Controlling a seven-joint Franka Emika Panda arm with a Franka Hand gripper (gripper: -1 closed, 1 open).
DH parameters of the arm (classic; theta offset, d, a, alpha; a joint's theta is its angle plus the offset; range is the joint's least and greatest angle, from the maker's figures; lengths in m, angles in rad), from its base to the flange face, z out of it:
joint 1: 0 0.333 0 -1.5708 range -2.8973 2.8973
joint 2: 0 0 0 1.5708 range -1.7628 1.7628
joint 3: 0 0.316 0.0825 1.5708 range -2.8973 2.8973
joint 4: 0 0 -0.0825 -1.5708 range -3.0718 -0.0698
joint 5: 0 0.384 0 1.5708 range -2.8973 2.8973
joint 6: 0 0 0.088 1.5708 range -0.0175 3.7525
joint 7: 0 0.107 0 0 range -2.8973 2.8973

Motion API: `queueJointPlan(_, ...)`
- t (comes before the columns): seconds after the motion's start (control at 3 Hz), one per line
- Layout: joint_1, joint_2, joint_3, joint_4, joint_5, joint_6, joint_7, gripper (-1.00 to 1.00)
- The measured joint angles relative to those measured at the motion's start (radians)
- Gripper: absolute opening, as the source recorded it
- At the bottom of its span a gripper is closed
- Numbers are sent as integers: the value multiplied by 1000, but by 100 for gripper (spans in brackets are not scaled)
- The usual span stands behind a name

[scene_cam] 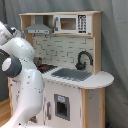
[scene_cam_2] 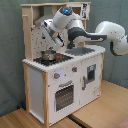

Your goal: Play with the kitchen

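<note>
1. On a wooden floor, against a grey curtain, stands the kitchen (scene_cam_2: 62, 75), a tall white and light-wood toy with a hood, microwave (scene_cam: 70, 23), grey sink (scene_cam: 71, 74) and black faucet (scene_cam: 83, 59).
2. A small metal pot (scene_cam_2: 48, 54) sits on the black stovetop (scene_cam_2: 56, 59).
3. The white robot arm (scene_cam_2: 82, 32) reaches over the worktop; its claw (scene_cam_2: 53, 38) hangs just above the pot, apart from it.
4. I cannot tell whether the claw is released or clenched.
5. Judged step: moving up and away from the pot. Next, it likely needs drawing further back from the pot.
</note>
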Motion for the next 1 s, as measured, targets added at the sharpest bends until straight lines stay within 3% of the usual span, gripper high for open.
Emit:
queueJointPlan(0.67,34,-13,0,-4,-157,-62,-127,100)
queueJointPlan(1.0,39,-9,0,-42,-244,-39,-144,100)
